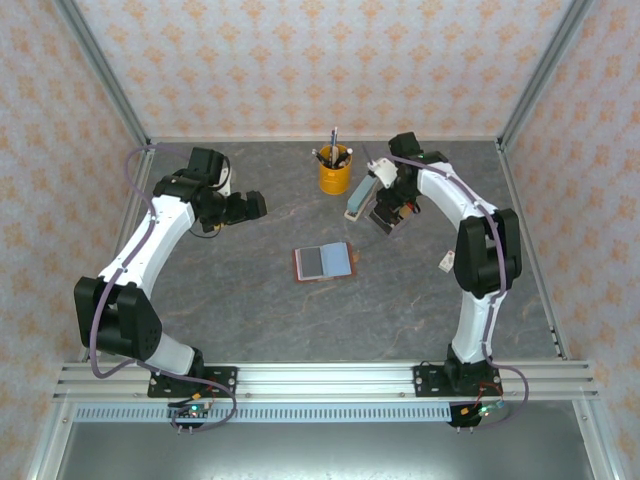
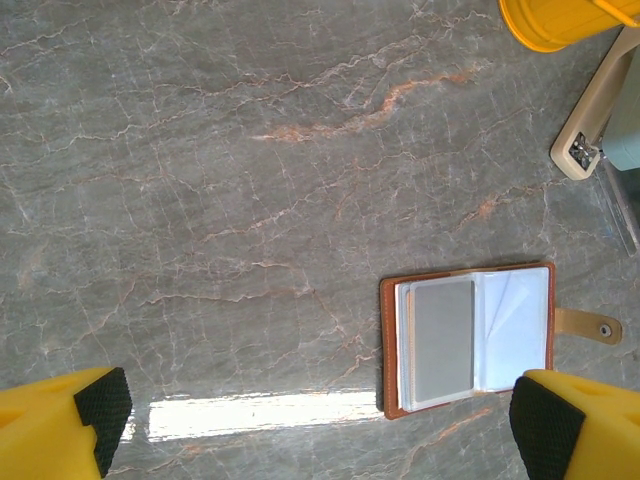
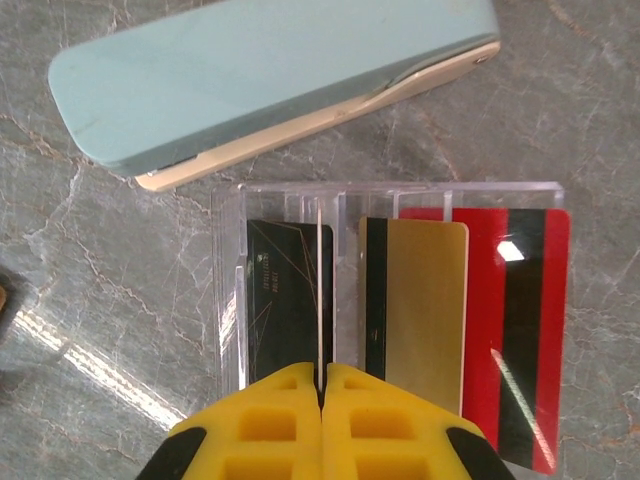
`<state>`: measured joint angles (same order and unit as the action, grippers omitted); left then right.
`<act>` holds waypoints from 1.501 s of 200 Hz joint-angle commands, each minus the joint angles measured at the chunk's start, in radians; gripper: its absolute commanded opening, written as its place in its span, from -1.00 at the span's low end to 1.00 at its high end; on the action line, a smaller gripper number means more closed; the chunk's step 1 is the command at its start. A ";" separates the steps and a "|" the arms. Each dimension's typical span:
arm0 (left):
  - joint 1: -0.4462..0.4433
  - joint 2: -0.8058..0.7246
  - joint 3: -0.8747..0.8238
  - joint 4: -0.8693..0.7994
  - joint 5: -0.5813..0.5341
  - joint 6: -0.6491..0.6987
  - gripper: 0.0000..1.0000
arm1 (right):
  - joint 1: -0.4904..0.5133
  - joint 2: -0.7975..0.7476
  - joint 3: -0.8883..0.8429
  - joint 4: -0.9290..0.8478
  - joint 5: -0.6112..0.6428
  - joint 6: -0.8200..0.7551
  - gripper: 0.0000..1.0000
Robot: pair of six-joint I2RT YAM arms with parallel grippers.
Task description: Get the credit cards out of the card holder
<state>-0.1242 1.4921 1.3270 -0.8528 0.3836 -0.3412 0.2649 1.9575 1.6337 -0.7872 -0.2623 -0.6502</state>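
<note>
While the card holder (image 1: 325, 262) lies open on the surface (image 1: 250, 300), the left claw (image 2: 322, 412) hangs wide open near it. The right claw (image 3: 322, 378) pinches one thin card (image 3: 319, 280) edge-on over a clear tray (image 3: 226, 290) holding dark, gold and red credit cards (image 3: 415, 300), just beside a pale blue block (image 3: 270, 80).

A yellow cup (image 1: 335, 172) holding pens (image 1: 334, 140) stands upright near the back of the grey marbled desk (image 1: 250, 310). Just right of it lies a pale blue stapler (image 3: 270, 75) with a cream base. A clear slotted tray (image 3: 230, 300) lies flat just beside the stapler. Orange-patterned walls (image 1: 300, 60) enclose the desk.
</note>
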 commanded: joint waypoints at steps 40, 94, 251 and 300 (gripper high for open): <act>-0.002 0.012 0.008 -0.023 -0.009 0.014 1.00 | -0.005 0.036 0.025 -0.030 0.031 0.025 -0.90; -0.001 0.009 0.001 -0.018 -0.005 0.009 1.00 | -0.004 -0.011 0.056 -0.053 0.048 0.078 -0.52; 0.073 -0.077 -0.158 0.077 -0.134 -0.161 1.00 | 0.350 -0.261 -0.262 0.140 0.034 1.087 0.07; 0.080 -0.115 -0.232 0.121 -0.128 -0.187 1.00 | 0.509 -0.080 -0.199 0.100 0.093 1.076 0.13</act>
<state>-0.0502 1.4063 1.1240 -0.7803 0.2760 -0.5014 0.7181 1.8091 1.3853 -0.6540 -0.2455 0.4004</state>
